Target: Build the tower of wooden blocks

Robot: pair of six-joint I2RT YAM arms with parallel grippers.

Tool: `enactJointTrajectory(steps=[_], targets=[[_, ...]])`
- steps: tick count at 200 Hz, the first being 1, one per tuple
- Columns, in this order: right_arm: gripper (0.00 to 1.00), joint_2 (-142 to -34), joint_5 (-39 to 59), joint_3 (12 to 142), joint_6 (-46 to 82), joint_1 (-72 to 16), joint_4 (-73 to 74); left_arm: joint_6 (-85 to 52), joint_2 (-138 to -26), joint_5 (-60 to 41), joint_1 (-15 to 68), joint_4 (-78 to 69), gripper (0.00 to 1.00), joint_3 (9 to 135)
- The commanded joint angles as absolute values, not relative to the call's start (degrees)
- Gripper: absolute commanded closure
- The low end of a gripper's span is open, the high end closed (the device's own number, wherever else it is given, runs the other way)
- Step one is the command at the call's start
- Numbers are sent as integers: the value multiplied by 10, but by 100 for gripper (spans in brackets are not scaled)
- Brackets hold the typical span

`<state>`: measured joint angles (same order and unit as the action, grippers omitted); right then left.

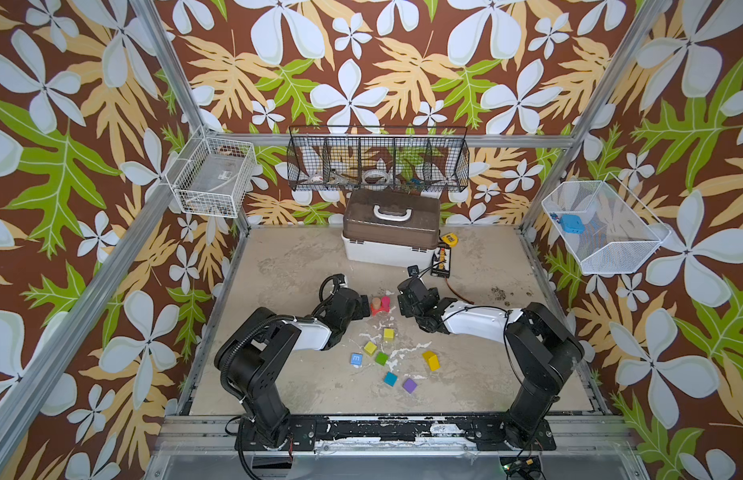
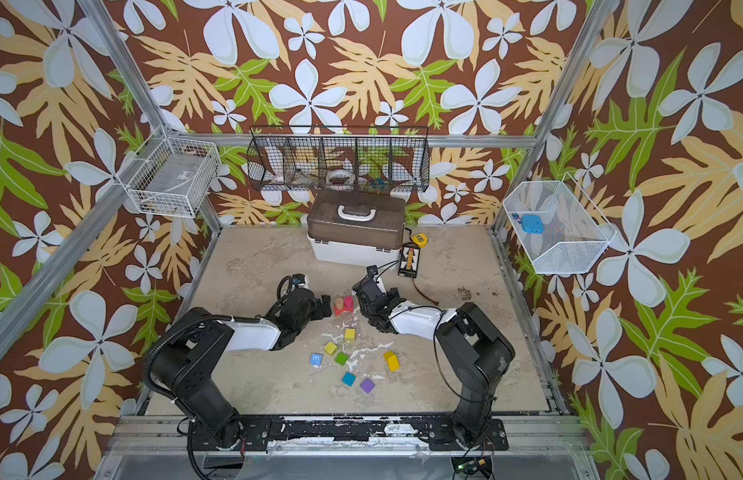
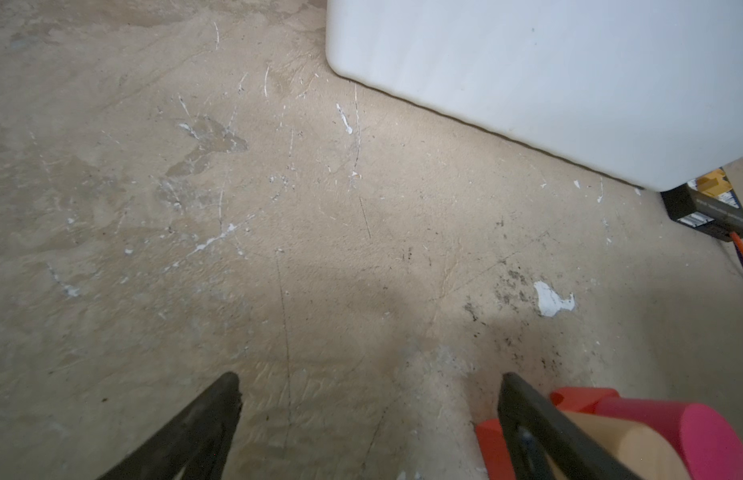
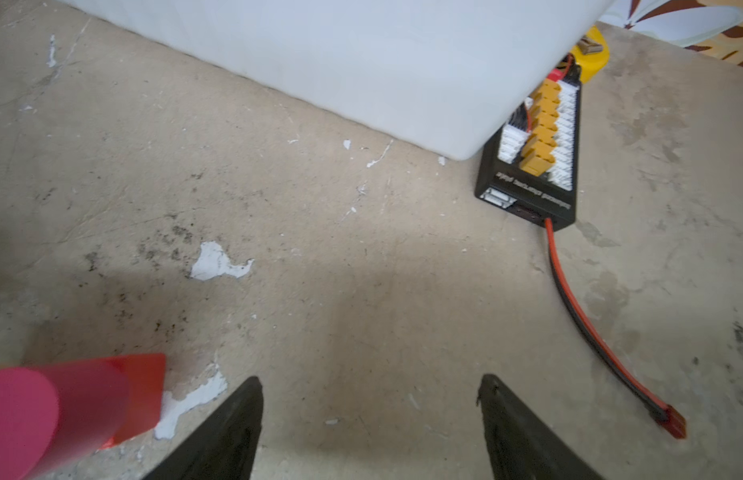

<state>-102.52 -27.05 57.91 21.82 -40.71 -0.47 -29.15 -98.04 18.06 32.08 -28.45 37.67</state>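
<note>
Between the arms, a tan cylinder point(image 1: 376, 301) and pink cylinder point(image 1: 385, 302) stand on a red slab point(image 1: 373, 309). Both the left fingers point(image 3: 212, 419) and right fingers point(image 4: 511, 419) spread wide, empty.

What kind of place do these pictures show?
Probably a robot test cell, not a home: an aluminium frame holds leaf-printed walls, two robot arms are bolted to a rail at the front, and wire baskets hang above a scuffed tabletop.

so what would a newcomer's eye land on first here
Loud floral wallpaper on every wall hits first. Mid-table, the open left gripper and right gripper flank a red slab carrying a pink cylinder and a tan cylinder. Nearer the arms' bases lie scattered coloured cubes.
</note>
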Motion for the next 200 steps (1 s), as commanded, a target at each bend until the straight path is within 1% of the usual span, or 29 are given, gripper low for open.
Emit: enactJointTrajectory(steps=[1, 108, 200], targets=[[19, -1033, -239, 589, 212, -411, 2, -291, -983, 184, 321, -291, 2, 381], [21, -1041, -191, 605, 217, -416, 2, -294, -980, 173, 322, -290, 2, 382], [22, -1058, -188, 631, 222, -425, -12, -291, -976, 167, 321, -292, 2, 381]])
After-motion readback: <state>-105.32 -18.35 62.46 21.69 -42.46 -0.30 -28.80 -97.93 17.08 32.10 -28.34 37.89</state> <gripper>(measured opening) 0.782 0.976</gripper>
